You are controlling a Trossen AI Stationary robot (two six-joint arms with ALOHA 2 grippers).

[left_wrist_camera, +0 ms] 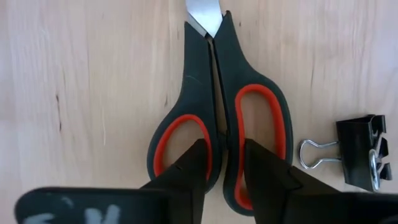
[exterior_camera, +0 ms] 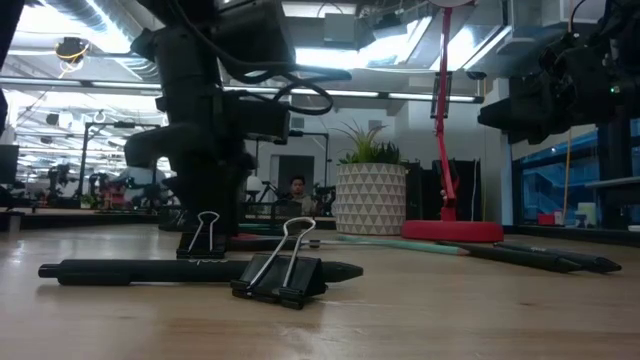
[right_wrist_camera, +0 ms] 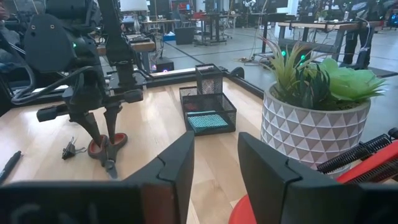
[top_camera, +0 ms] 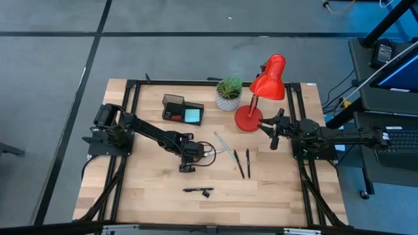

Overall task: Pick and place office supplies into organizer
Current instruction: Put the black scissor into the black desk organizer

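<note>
The left gripper [left_wrist_camera: 222, 163] was down on the red-handled scissors [left_wrist_camera: 219, 118]. Its two fingers [left_wrist_camera: 193, 165] had dropped into the two handle loops, one in each, with the middle bars of the handles between them. The fingers looked close together, squeezing in on those bars, but I cannot tell if the grip was tight yet.

The scissors lay flat on the table [top_camera: 144, 196], near the middle. Their long line ran straight away from the left gripper, handles near it and blade tip far. A small black clip [left_wrist_camera: 360, 152] lay just beside the handles.

The organizer [top_camera: 183, 109] sat at the back of the table, past the scissors, beside the plant pot [top_camera: 228, 101]. The left arm was much nearer to the organizer. The right gripper [right_wrist_camera: 214, 165] waited by the lamp base [top_camera: 248, 119], fingers apart, holding nothing.

I think the lift comes next, then a carry back to the organizer.
</note>
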